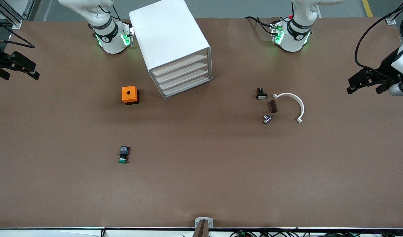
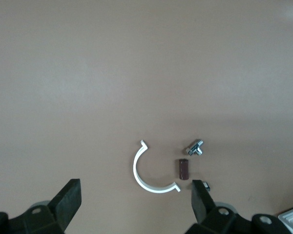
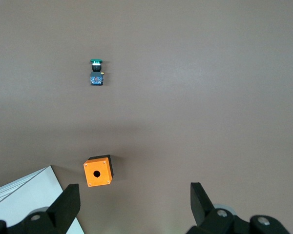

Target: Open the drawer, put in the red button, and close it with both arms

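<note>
The red button shows in no view. The white drawer cabinet (image 1: 175, 49) stands between the arm bases, and all its drawers (image 1: 185, 77) are shut. Its corner also shows in the right wrist view (image 3: 29, 195). A green-capped switch (image 1: 123, 154) lies nearer to the front camera than the orange box, and shows in the right wrist view (image 3: 95, 73). My left gripper (image 1: 364, 88) is open and empty over the left arm's end of the table (image 2: 136, 195). My right gripper (image 1: 20, 70) is open and empty over the right arm's end (image 3: 135, 197).
An orange box (image 1: 129, 94) with a round hole sits beside the cabinet (image 3: 98, 171). Toward the left arm's end lie a white half ring (image 1: 295, 103), a brown block (image 1: 273, 106), a small metal part (image 1: 267, 118) and a black-and-white switch (image 1: 261, 94).
</note>
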You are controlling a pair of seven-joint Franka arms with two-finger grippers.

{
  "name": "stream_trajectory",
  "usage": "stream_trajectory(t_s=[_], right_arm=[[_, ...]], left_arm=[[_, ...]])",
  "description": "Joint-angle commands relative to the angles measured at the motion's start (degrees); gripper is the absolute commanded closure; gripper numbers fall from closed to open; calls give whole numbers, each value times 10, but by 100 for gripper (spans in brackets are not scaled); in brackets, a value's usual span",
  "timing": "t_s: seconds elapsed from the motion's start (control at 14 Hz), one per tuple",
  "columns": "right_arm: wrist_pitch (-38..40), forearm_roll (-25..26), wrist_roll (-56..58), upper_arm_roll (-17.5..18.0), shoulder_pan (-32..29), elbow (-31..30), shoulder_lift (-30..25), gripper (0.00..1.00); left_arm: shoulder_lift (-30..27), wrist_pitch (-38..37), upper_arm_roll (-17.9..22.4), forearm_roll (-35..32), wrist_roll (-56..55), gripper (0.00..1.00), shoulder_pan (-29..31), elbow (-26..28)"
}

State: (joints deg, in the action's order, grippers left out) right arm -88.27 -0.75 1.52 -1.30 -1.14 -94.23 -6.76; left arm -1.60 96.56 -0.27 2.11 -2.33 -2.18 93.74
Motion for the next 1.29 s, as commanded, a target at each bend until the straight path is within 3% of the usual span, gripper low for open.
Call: stream_trajectory(t_s=[0.0,1.22], right_arm=[[-8,0,7,5,-6,-18,-18,0],[-7,0,6,5,-6,-19,-18,0]], left_arm=[[33,-9,0,-10,-1,1,-2,-58],[56,-51,0,-5,-28,1,-1,-59]])
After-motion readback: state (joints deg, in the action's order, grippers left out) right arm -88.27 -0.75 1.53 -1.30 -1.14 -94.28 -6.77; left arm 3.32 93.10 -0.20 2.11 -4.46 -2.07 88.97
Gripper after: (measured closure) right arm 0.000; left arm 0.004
